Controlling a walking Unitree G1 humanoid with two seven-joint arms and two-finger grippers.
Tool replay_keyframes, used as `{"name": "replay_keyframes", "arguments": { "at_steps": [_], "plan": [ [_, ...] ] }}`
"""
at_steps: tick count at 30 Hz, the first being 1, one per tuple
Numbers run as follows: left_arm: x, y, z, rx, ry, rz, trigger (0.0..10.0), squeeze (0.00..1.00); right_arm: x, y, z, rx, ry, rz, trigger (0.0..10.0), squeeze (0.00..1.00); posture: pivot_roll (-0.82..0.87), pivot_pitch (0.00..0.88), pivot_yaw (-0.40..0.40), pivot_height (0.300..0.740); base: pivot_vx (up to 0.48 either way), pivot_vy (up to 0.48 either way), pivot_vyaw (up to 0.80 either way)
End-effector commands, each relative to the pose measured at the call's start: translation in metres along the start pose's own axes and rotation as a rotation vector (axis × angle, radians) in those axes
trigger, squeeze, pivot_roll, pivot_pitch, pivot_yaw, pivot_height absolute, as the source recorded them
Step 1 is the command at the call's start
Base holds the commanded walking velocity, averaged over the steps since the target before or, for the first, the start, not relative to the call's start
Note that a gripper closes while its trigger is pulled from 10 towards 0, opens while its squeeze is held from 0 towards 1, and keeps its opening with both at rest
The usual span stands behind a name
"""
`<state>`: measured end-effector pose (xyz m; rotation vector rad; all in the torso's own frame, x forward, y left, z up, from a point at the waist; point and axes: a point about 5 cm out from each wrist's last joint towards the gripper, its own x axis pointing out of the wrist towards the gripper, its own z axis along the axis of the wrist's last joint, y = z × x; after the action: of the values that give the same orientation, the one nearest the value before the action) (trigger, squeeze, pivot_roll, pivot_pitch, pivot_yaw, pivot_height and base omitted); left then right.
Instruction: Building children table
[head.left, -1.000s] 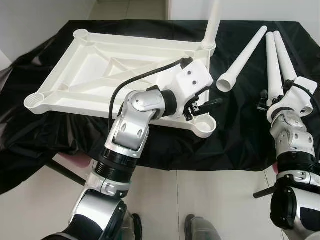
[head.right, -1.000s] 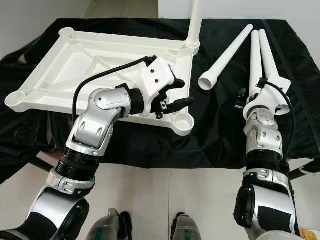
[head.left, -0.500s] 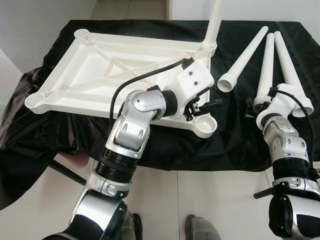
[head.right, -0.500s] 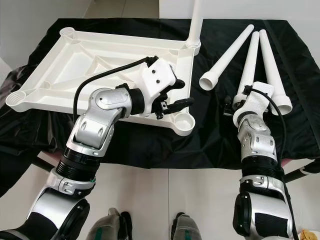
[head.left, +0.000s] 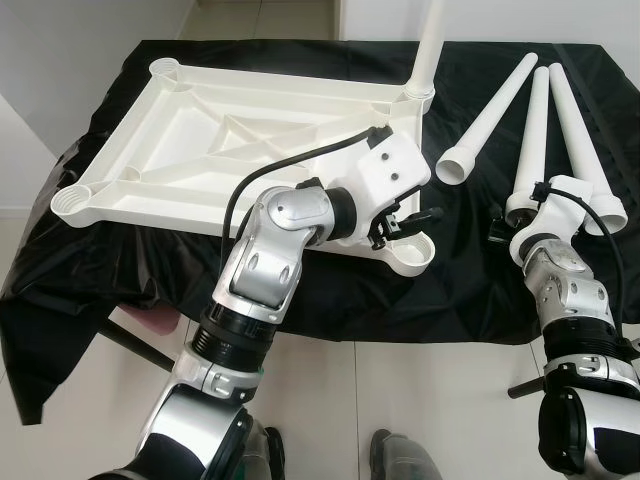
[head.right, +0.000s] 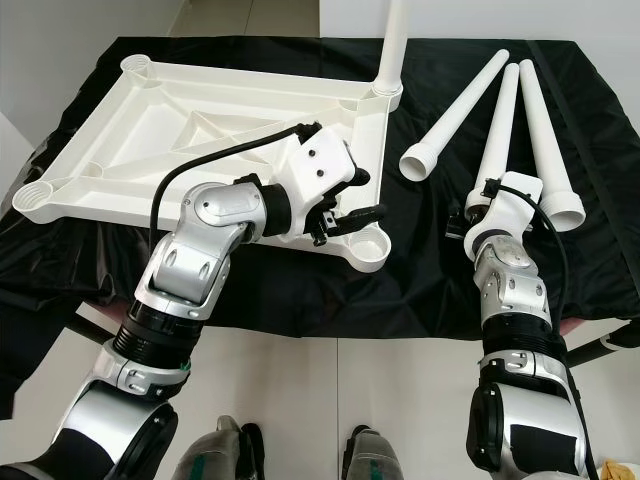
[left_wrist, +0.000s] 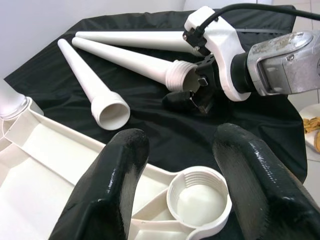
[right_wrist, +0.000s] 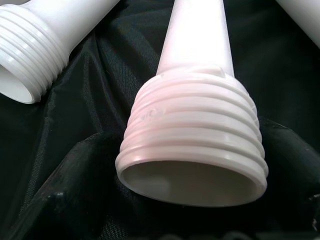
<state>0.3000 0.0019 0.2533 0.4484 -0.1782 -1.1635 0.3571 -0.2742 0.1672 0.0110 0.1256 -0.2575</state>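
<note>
A white tabletop (head.left: 230, 130) lies upside down on black cloth. One white leg (head.left: 428, 45) stands upright, screwed into its far right corner. My left gripper (head.left: 415, 222) hovers open just above the empty threaded socket (left_wrist: 197, 200) at the near right corner, holding nothing. Three loose legs lie to the right: one nearest the tabletop (head.left: 490, 110), a middle one (head.left: 532, 140) and an outer one (head.left: 580, 140). My right gripper (head.left: 510, 225) is open around the middle leg's threaded end (right_wrist: 192, 145), one finger on each side.
The black cloth (head.left: 470, 280) hangs over the near table edge, just below both grippers. Pale tiled floor (head.left: 400, 400) lies beneath. A black bar (head.left: 525, 385) sticks out near my right arm. Open cloth lies between the corner socket and the loose legs.
My right gripper moved left, still at the middle leg, and that leg's threaded end swung left with it. My left gripper sank slightly toward the corner socket.
</note>
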Motion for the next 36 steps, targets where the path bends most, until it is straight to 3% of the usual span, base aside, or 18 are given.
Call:
{"name": "replay_keyframes", "arguments": {
  "at_steps": [1, 4, 5, 6, 7, 9, 10, 19, 26, 27, 28, 29, 32, 36],
  "plan": [
    [-0.003, 0.005, -0.001, 0.023, 0.016, 0.161, 10.0, 0.0, 0.0, -0.005, -0.011, 0.009, 0.048, -0.012, 10.0, 0.0, -0.04, 0.139, 0.071, 0.74, 0.0, 0.0, 0.0],
    [-0.003, 0.003, -0.003, 0.034, 0.024, 0.161, 10.0, 0.0, 0.0, -0.006, -0.011, 0.012, 0.045, -0.013, 10.0, 0.0, -0.04, 0.139, 0.071, 0.74, 0.0, 0.0, 0.0],
    [-0.003, 0.003, -0.003, 0.037, 0.025, 0.162, 10.0, 0.0, 0.0, -0.007, -0.011, 0.01, 0.042, -0.015, 6.7, 0.0, -0.04, 0.139, 0.072, 0.74, 0.0, 0.0, 0.0],
    [-0.003, 0.003, -0.003, 0.037, 0.025, 0.162, 10.0, 0.0, 0.0, -0.007, -0.011, 0.01, 0.042, -0.015, 6.7, 0.0, -0.04, 0.139, 0.072, 0.74, 0.0, 0.0, 0.0],
    [-0.003, 0.004, -0.003, 0.037, 0.026, 0.163, 10.0, 0.0, 0.0, -0.007, -0.011, 0.008, 0.04, -0.016, 4.1, 0.0, -0.04, 0.139, 0.072, 0.74, 0.0, 0.0, 0.0],
    [-0.003, 0.004, -0.003, 0.037, 0.026, 0.163, 10.0, 0.0, 0.0, -0.007, -0.011, 0.008, 0.04, -0.016, 4.1, 0.0, -0.04, 0.139, 0.072, 0.74, 0.0, 0.0, 0.0],
    [-0.003, 0.004, -0.002, 0.038, 0.025, 0.165, 10.0, 0.0, 0.0, -0.007, -0.011, 0.008, 0.037, -0.017, 0.0, 0.0, -0.04, 0.139, 0.072, 0.74, 0.0, 0.0, 0.0],
    [-0.002, 0.006, -0.001, 0.054, 0.021, 0.191, 10.0, 0.0, 0.0, -0.006, -0.009, 0.022, 0.009, -0.018, 0.0, 0.0, -0.04, 0.138, 0.071, 0.74, 0.0, 0.0, 0.0],
    [-0.001, 0.004, -0.002, 0.051, 0.02, 0.196, 10.0, 0.0, -0.002, -0.006, -0.001, 0.036, -0.088, -0.052, 0.1, 0.0, -0.04, 0.136, 0.07, 0.74, 0.0, 0.0, 0.0],
    [0.0, 0.004, -0.002, 0.038, 0.013, 0.198, 10.0, 0.0, -0.003, -0.006, 0.003, 0.04, -0.131, -0.069, 3.5, 0.0, -0.05, 0.138, 0.067, 0.74, 0.0, 0.0, 0.0],
    [0.0, 0.004, -0.002, 0.038, 0.013, 0.198, 10.0, 0.0, -0.003, -0.006, 0.003, 0.04, -0.131, -0.069, 3.5, 0.0, -0.05, 0.138, 0.067, 0.74, 0.0, 0.0, 0.0],
    [0.001, 0.005, -0.003, 0.011, 0.003, 0.207, 10.0, 0.0, -0.005, -0.005, 0.009, 0.044, -0.188, -0.081, 10.0, 0.0, -0.05, 0.138, 0.067, 0.74, 0.0, 0.0, 0.0],
    [0.001, 0.008, -0.003, -0.012, -0.01, 0.218, 10.0, 0.0, -0.008, -0.005, 0.016, 0.062, -0.258, -0.087, 10.0, 0.0, -0.05, 0.138, 0.067, 0.74, 0.0, 0.0, 0.0],
    [-0.003, 0.021, 0.0, -0.074, -0.05, 0.246, 10.0, 0.0, -0.017, 0.0, 0.038, 0.115, -0.438, -0.043, 10.0, 0.0, -0.05, 0.129, 0.073, 0.74, 0.0, 0.0, 0.0]
  ]
}}
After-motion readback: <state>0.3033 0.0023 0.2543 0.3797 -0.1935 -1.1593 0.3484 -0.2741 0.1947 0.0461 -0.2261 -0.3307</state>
